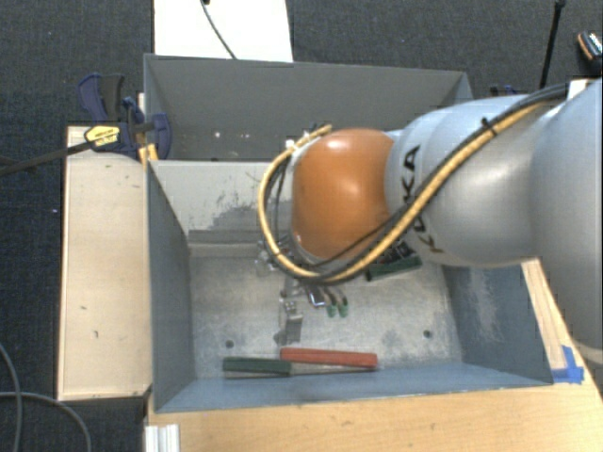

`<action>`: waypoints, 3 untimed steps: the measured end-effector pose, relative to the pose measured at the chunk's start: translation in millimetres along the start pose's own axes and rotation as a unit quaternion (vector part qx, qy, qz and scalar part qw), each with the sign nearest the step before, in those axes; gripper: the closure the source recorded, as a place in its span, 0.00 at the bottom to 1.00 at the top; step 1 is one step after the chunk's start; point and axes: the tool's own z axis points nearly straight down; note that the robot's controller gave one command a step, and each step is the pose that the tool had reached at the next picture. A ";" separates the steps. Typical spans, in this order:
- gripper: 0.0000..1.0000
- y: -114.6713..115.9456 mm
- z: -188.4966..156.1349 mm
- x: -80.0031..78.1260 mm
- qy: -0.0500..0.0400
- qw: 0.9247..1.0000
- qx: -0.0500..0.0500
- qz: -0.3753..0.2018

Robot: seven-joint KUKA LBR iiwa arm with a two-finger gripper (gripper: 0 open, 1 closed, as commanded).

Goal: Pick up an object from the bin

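Note:
My gripper (289,324) hangs below the wrist near the middle of the bin, just above the floor. A red stick-shaped marker (329,357) lies flat close to the front wall, a little in front of the gripper. A dark green marker (256,367) lies end to end with it on its left. Two small green-tipped pieces (334,307) sit right of the gripper, at the edge of the wrist's shadow. Nothing shows in the gripper.
Another dark green stick (395,268) lies further right, partly hidden under the arm. The arm and its orange cover block the view of the bin's middle and right. Bare floor shows at the left and the right front.

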 end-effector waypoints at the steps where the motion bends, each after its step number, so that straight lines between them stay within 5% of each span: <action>1: 0.00 -67.5 60.2 34.5 0.008 1.000 0.001 -0.011; 2: 0.00 -123.7 88.6 47.0 0.001 1.000 0.000 0.014; 3: 1.00 -120.1 88.6 48.4 0.003 1.000 -0.001 0.014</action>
